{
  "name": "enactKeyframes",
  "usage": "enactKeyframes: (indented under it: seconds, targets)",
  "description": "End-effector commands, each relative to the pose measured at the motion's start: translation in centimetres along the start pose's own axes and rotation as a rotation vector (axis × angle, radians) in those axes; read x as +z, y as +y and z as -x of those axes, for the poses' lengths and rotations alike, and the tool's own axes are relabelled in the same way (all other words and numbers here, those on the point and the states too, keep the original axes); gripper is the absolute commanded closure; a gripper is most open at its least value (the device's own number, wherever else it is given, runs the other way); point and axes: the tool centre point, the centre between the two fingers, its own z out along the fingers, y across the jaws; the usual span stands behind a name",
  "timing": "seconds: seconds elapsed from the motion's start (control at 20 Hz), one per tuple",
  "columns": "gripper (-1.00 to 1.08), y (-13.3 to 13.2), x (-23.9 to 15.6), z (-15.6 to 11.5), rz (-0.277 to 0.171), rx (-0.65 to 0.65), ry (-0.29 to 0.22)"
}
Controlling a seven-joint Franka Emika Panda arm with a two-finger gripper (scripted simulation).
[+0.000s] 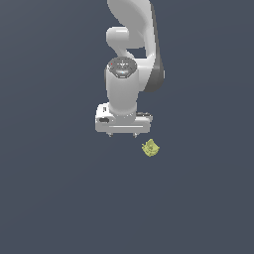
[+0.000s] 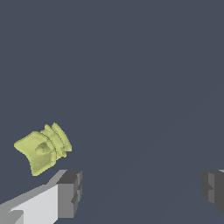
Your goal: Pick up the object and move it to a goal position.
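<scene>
End effector (image 2: 140, 192) spread wide, empty, object (image 2: 43, 148) beside one finger

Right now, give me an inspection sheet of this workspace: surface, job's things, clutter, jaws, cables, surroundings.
Surface: plain dark grey-blue floor, bare.
Job's things: small yellow-green ridged lump, resting on the floor, untouched.
Clutter: nothing seen.
Jaws: gripper open with jaws wide apart, nothing between them; the lump lies off to one side, toward the exterior view's right.
Cables: nothing seen.
Surroundings: only the white arm; no goal marker seen.
</scene>
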Motion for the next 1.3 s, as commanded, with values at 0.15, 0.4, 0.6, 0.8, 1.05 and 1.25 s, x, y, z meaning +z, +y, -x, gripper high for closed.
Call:
enactKeyframes:
  seconds: [0.15,0.4,0.6,0.8,1.05,1.25]
  targets:
    - [-0.92,0.1,0.0,-0.1,0.001,0.005,-0.001]
    - [-0.92,0.8,0.1,-0.3,0.005,0.036,-0.004]
    - [-0.92,1.0,0.0,-0.3,0.006,0.042,-0.004]
    - [-0.92,0.2,0.5,-0.3,0.006,0.009,-0.004]
    - [-0.92,-2.1,1.9,-0.3,0.006,-0.092,-0.003]
    - [-0.92,-5.1,3.7,-0.1,0.003,-0.219,-0.002]
